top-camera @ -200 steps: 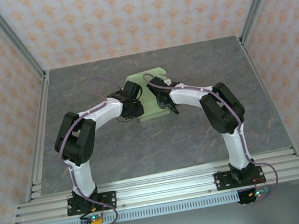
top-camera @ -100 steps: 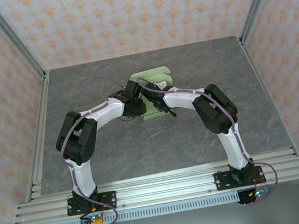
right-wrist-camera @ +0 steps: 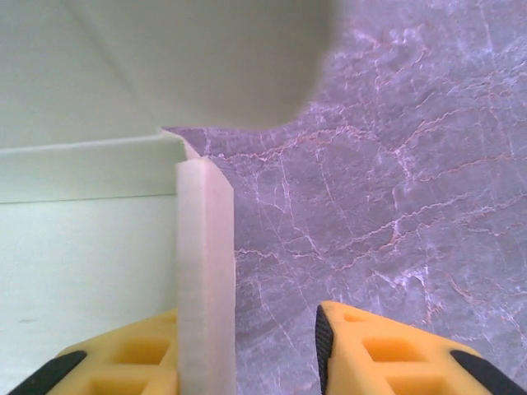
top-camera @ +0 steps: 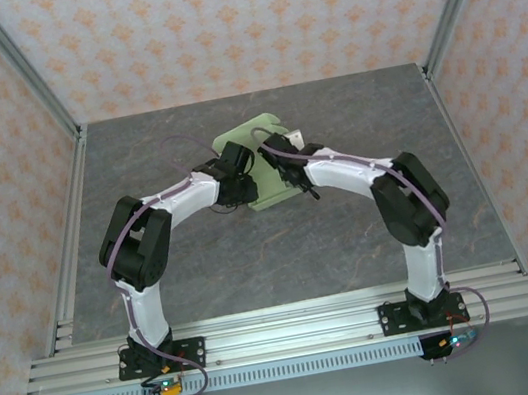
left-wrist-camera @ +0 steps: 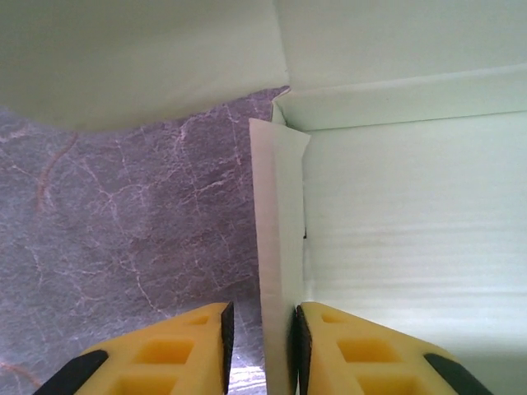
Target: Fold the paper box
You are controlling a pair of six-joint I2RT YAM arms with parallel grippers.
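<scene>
jaws stand parted on both sides, each straddling an upright side wall of the paper box (left-wrist-camera: 412, 214). left gripper (left-wrist-camera: 262, 317) has its wall close against the box-side finger; right gripper (right-wrist-camera: 247, 317) likewise, outer finger well clear.

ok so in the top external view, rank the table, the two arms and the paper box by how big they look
1. table: largest by far
2. left arm and right arm: look about alike, so not ranked against each other
3. paper box: smallest, though partly hidden under the arms
</scene>
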